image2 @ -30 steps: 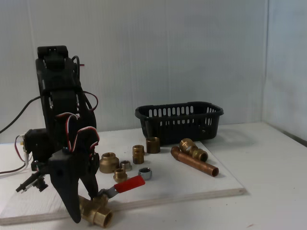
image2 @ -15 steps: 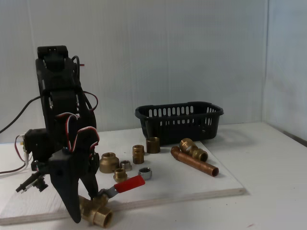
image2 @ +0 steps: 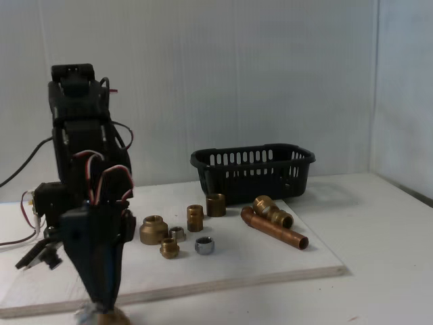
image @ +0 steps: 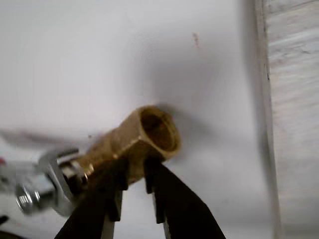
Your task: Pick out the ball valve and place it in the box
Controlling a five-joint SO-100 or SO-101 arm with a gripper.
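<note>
Jaws shut empty at the valve's open end

My jaws [image: 134, 174] were shut empty by the valve's brass mouth, down at the desk [image: 99, 59], with the box [image2: 254, 169] at two o'clock.

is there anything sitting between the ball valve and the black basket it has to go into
Yes. The gripper is shut empty at the brass ball valve at the board's near left corner; small brass fittings and a silver nut lie on the white board toward the black slotted basket.

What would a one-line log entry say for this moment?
hand: shut empty at ball valve | valve: at board's near edge | box: behind board, valve not yet in
</note>
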